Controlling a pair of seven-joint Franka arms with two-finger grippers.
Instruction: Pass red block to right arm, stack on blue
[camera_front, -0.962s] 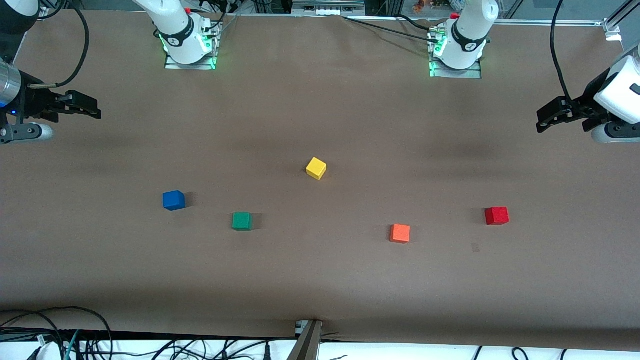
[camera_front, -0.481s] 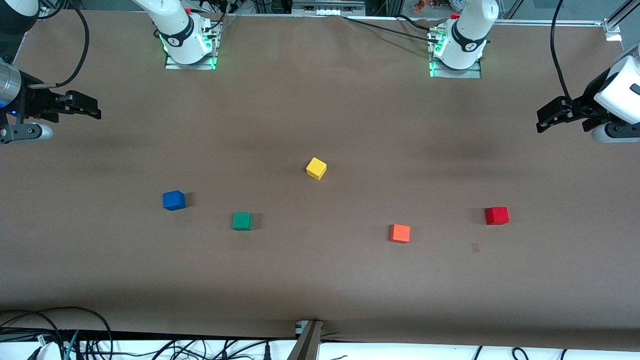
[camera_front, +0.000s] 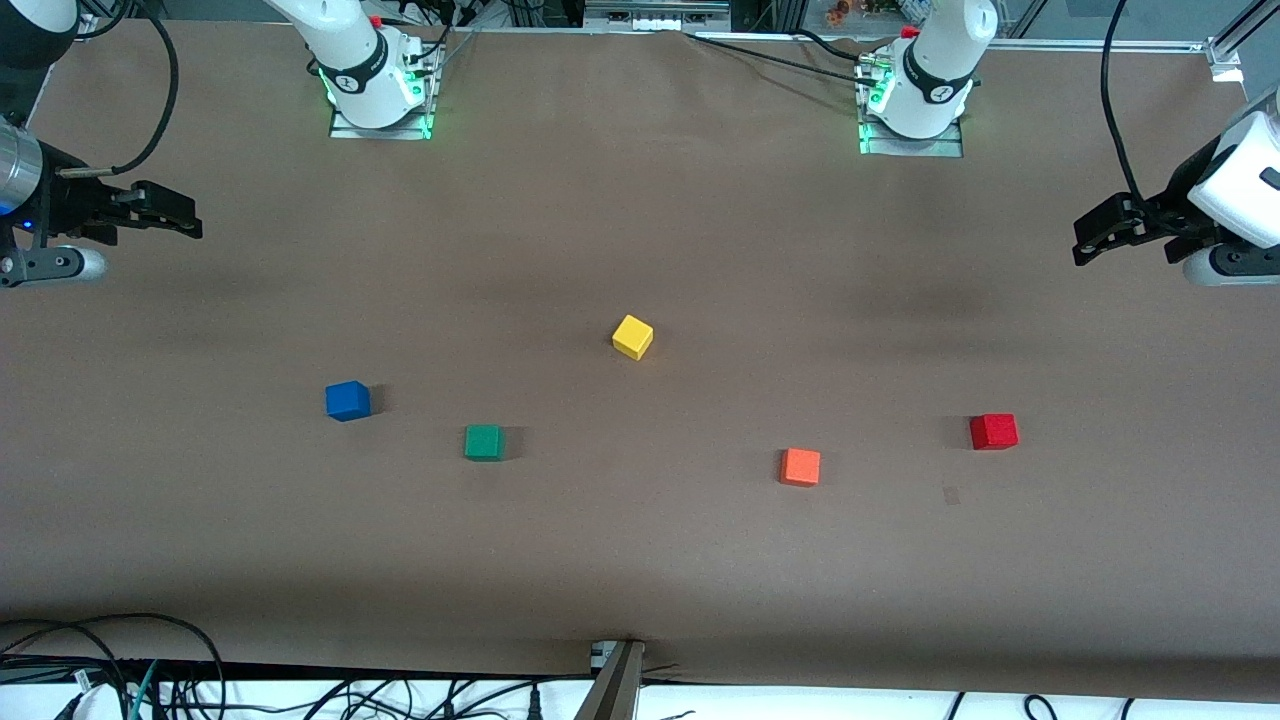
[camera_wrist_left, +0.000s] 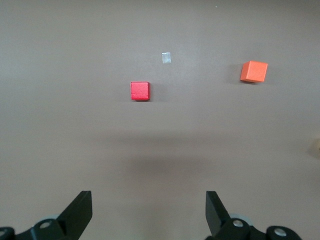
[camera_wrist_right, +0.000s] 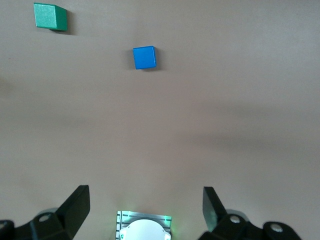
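Nothing on the table has shifted since the earlier frames; both arms remain parked at their ends and no block has changed position.

Nearest the front camera lies the orange cube (camera_front: 800, 467). The red block (camera_front: 994, 431) sits slightly farther back, toward the left arm's end of the table, untouched. The green cube (camera_front: 484, 442) and the blue cube (camera_front: 347, 400) lie toward the right arm's end, with the yellow cube (camera_front: 632, 336) farther still, mid-table.

The left gripper (camera_front: 1095, 235) hangs in the air over bare table at its own end, fingers (camera_wrist_left: 77, 214) spread wide and empty. The red block (camera_wrist_left: 140, 91) lies well ahead of those fingers, nearly centred between them; the orange cube (camera_wrist_left: 253, 71) sits off to one side. The right gripper (camera_front: 165, 215) waits over its end of the table, its fingers (camera_wrist_right: 75, 206) likewise apart and empty, the blue cube (camera_wrist_right: 144, 57) well ahead of them.

Assessment: no step has begun. Risks: a descent slightly off-centre would nudge the small red block rather than straddle it; a shallow pinch leaves little face for the receiving fingers at handover, inviting a drop; an off-square release could topple the stack.
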